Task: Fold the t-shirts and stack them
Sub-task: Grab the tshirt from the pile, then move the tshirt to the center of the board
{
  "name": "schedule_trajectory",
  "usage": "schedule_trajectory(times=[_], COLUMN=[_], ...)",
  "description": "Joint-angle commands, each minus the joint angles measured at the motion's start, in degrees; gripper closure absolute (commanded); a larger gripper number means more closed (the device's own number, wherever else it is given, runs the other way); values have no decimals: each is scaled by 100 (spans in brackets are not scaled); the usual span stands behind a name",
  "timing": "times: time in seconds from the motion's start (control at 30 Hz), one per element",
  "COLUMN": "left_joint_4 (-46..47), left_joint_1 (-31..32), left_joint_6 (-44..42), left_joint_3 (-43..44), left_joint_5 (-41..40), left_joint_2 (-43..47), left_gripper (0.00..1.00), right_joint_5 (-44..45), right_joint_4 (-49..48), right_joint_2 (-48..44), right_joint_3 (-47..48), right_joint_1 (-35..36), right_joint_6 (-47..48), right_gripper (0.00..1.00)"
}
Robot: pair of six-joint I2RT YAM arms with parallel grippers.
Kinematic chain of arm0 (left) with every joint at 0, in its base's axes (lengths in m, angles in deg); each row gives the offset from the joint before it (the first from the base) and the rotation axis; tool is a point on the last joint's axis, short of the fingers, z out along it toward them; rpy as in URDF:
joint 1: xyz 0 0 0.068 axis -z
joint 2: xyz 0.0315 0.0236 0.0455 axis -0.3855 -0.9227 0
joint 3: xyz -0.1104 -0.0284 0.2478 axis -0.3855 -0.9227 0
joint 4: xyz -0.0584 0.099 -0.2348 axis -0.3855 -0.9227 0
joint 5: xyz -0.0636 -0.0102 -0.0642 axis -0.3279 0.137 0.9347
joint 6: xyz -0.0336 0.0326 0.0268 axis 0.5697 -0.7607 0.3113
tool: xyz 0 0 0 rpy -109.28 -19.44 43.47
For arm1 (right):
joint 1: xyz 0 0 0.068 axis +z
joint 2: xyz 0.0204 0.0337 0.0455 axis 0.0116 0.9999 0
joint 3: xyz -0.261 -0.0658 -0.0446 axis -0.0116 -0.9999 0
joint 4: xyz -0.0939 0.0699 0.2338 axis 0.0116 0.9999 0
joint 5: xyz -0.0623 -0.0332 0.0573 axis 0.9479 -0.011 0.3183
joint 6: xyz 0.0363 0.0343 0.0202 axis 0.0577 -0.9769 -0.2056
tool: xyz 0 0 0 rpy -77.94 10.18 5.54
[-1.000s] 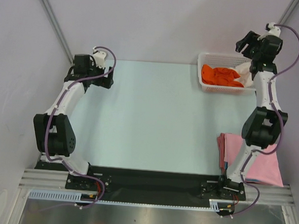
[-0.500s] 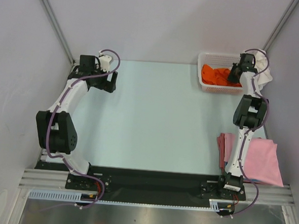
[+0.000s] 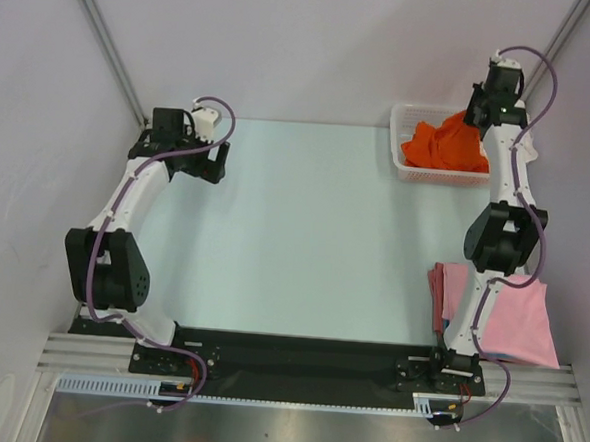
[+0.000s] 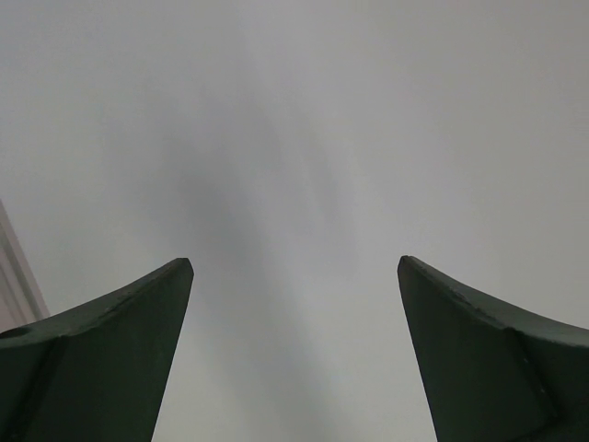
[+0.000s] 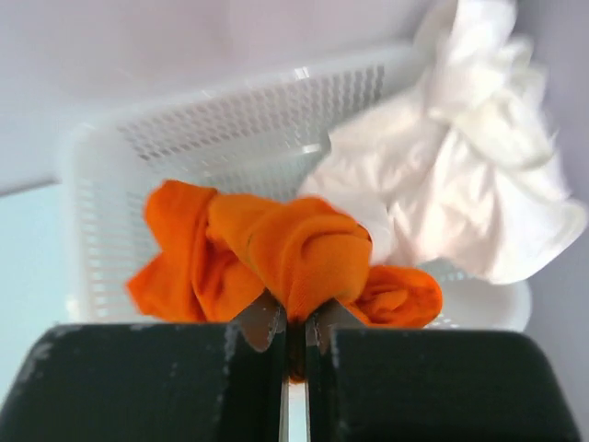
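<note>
Since half a second ago, the right arm has risen from the basket (image 3: pixel 410 116) and drawn the orange t-shirt (image 3: pixel 440 146) up into a peak, where before it lay low inside; the left arm has hardly shifted. In the top view the basket sits at about 1 o'clock on the table (image 3: pixel 304 232), at its far edge. The right fingers (image 3: pixel 479 116) hang over the basket's 3 o'clock side and are pinched shut on a fold of the orange cloth. The rest of the shirt trails down into the basket and spills toward its 9 o'clock side.

The right wrist view shows the right fingers (image 5: pixel 267 324) pressed together with a bunched knot of the orange t-shirt (image 5: pixel 285 244) caught between their tips. The lattice wall of the basket (image 5: pixel 230 120) stands behind it. A crumpled white t-shirt (image 5: pixel 460 184) lies at 2 o'clock from the knot, heaped over the basket's rim.

Folded pale pink t-shirts (image 3: pixel 521 323) lie stacked at roughly 4 o'clock on the table, partly hidden behind the right arm.

The left fingers (image 3: pixel 214 162) hover at about 10 o'clock over the table. In the left wrist view these fingers (image 4: pixel 129 341) are spread wide apart, with only blank pale surface between them.
</note>
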Motion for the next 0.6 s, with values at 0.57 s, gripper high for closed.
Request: schedule_trajectory(times=[0.57], left_joint_4=[74], left_joint_1=[-875], left_joint_6=[23], left_joint_3=[-376], left_joint_5=[313], left_joint_2=[1322], left_gripper=[0], right_joint_5=[-1616], right_joint_4=[-2256], right_joint_2=[-3909], right_joint_3=[-1057], right_joint_1=[3702], right_joint_6=[679], right_gripper=[100])
